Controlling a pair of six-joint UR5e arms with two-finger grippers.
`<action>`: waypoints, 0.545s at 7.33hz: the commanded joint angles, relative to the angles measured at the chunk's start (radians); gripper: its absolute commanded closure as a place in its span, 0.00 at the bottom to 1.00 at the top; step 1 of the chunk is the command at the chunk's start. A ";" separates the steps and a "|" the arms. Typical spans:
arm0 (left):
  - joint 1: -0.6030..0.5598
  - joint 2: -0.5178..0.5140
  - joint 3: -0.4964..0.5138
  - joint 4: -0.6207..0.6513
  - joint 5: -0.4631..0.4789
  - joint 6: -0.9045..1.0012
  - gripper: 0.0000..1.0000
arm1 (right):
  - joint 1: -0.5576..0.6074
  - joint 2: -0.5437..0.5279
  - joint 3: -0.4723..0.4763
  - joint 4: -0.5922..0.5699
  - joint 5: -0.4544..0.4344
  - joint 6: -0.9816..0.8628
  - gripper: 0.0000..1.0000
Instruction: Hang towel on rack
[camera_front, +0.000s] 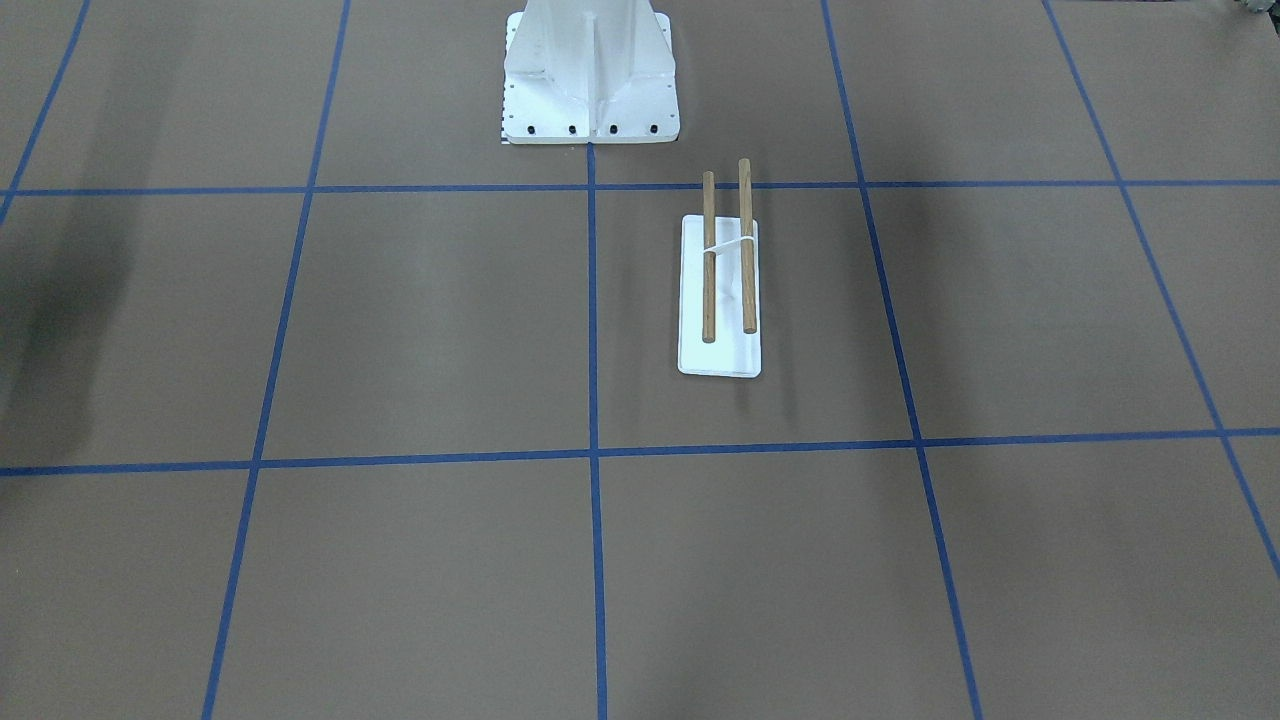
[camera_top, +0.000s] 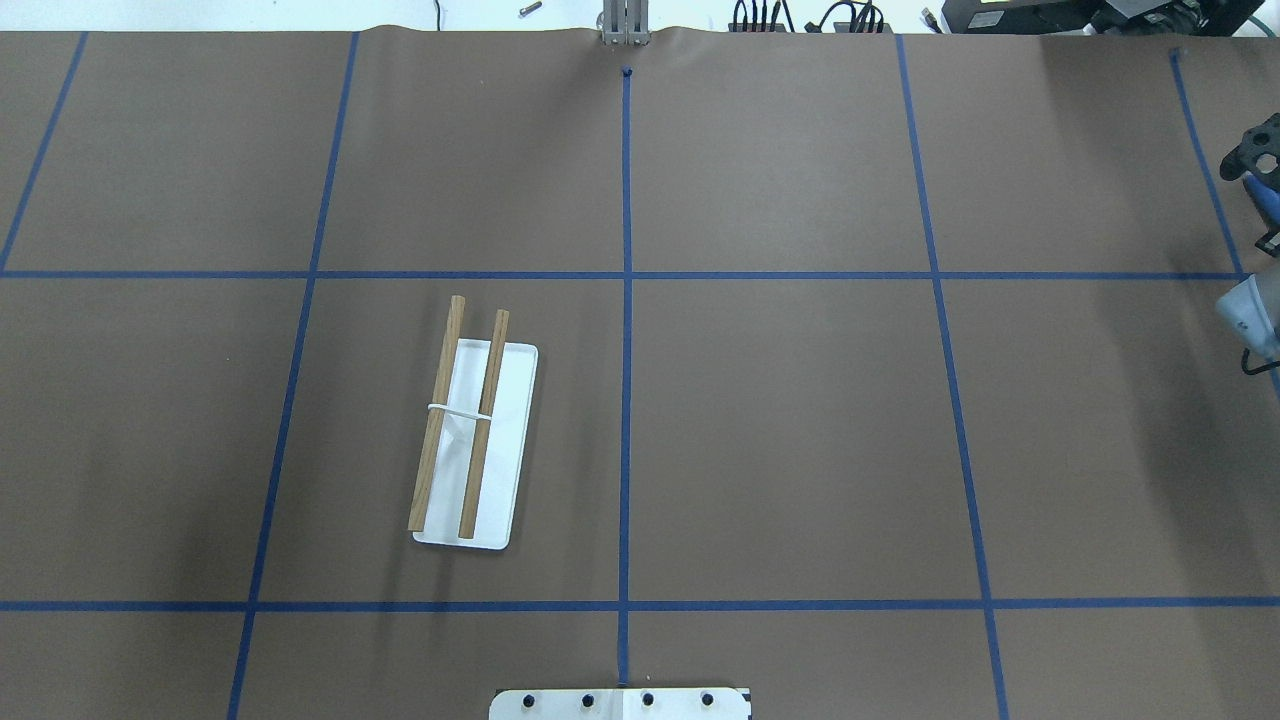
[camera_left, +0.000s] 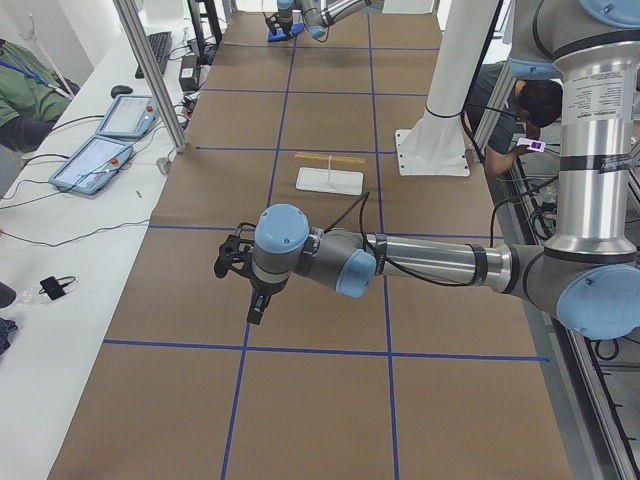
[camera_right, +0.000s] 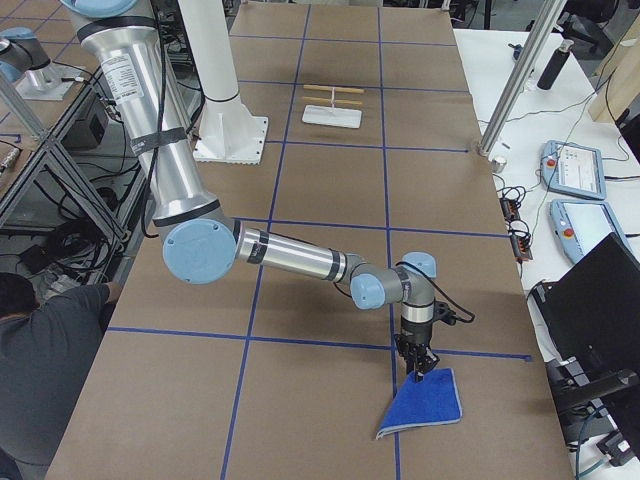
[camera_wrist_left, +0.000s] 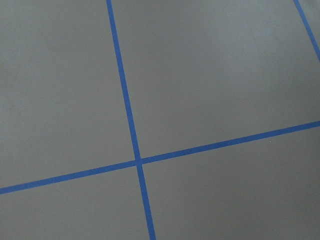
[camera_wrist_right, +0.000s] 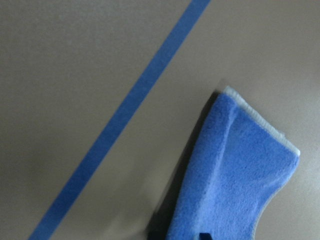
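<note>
The rack (camera_front: 720, 290), a white base plate with two brown dowel bars, stands bare on the brown table; it also shows in the overhead view (camera_top: 478, 440). The blue towel (camera_right: 425, 400) lies at the table's end on my right, far from the rack. My right gripper (camera_right: 417, 368) points down onto the towel's near corner. In the right wrist view the towel (camera_wrist_right: 240, 170) rises off the table towards the fingers, not yet pinched. My left gripper (camera_left: 232, 262) hovers over bare table at the other end; I cannot tell whether it is open.
The white bolted robot pedestal (camera_front: 590, 80) stands just behind the rack. Blue tape lines (camera_top: 627, 400) divide the table into squares. Tablets and cables (camera_left: 100, 150) lie on the side bench. A person (camera_right: 50, 350) sits beside the table.
</note>
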 joint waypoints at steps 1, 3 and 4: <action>0.000 0.001 -0.001 0.000 0.000 0.000 0.02 | 0.017 0.002 0.003 -0.003 0.002 -0.013 1.00; 0.000 -0.001 -0.001 0.000 0.000 0.000 0.02 | 0.055 0.012 0.016 -0.005 0.016 -0.036 1.00; 0.000 -0.001 -0.001 -0.002 0.000 0.000 0.02 | 0.085 0.016 0.052 -0.018 0.048 -0.043 1.00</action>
